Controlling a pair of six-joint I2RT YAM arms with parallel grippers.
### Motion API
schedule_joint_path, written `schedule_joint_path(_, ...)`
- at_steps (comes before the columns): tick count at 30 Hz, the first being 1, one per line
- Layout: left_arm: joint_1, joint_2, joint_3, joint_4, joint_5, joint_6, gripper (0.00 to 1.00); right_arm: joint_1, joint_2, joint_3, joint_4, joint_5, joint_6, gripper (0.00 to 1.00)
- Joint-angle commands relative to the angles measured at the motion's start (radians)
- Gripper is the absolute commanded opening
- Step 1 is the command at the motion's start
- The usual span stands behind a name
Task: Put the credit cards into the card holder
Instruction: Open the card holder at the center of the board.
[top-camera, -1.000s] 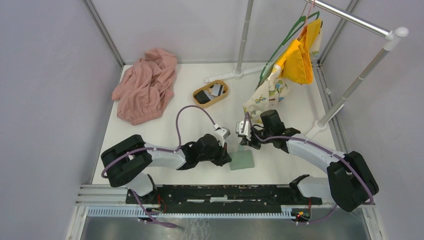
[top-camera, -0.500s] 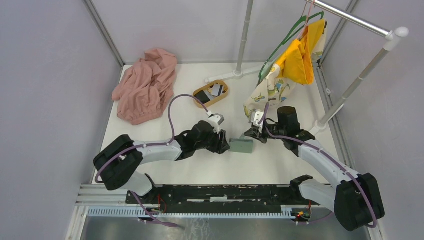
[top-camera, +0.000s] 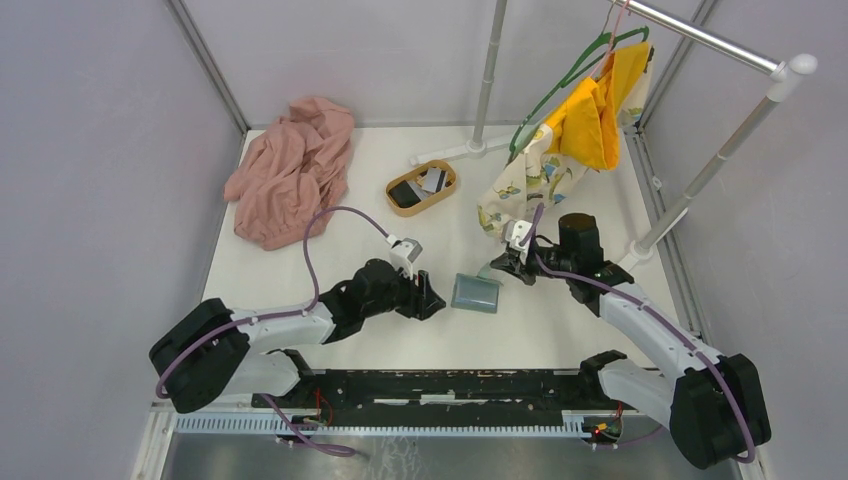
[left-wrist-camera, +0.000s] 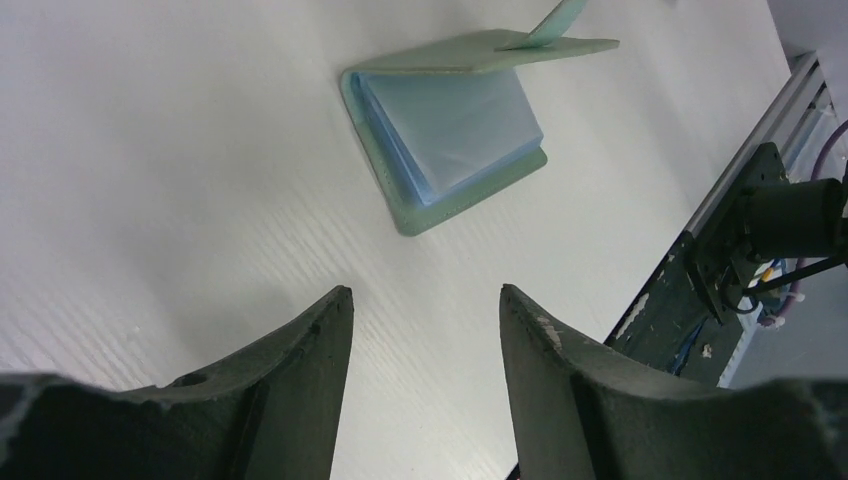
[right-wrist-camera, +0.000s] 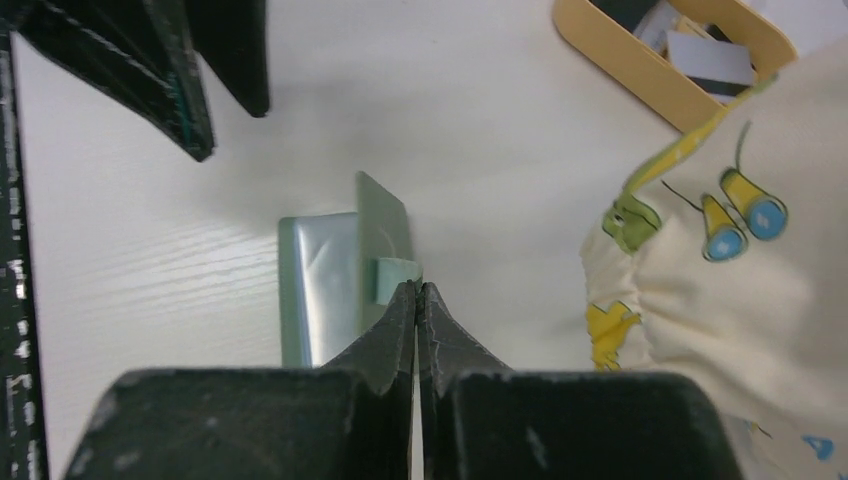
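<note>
Table (top-camera: 260, 270): card holder (top-camera: 475, 293) open, tab (right-wrist-camera: 398, 280) probably pointing right.

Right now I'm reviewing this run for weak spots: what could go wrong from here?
The right pincer is shut on only the small tab of the wallet, holding the cover up; a slip would drop it shut.
The left pincer is open, clear of the wallet; nothing pins it, so pushing a card in might slide it.
The cards lie in the tray beside hanging cloth that could snag an arm.
</note>
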Motion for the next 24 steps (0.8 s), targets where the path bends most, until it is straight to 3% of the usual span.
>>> schedule_joint_path(1,0.0,0.008,-0.017,0.136,0.043,-0.05,0.61,-0.004,0.016,-0.005,0.051,0.229,0.01,0.0)
schedule_joint_path(10,0.0,0.133,0.001,0.194,0.036,-0.045,0.58,0.018,0.182,0.035,0.004,0.625,-0.07,0.0)
schedule_joint_path(15,0.0,0.193,0.002,0.264,0.066,-0.072,0.58,0.043,0.275,0.076,-0.063,0.688,-0.11,0.02)
schedule_joint_path(24,-0.002,0.166,0.007,0.273,0.036,-0.108,0.56,0.028,0.276,0.096,-0.099,0.758,-0.13,0.23)
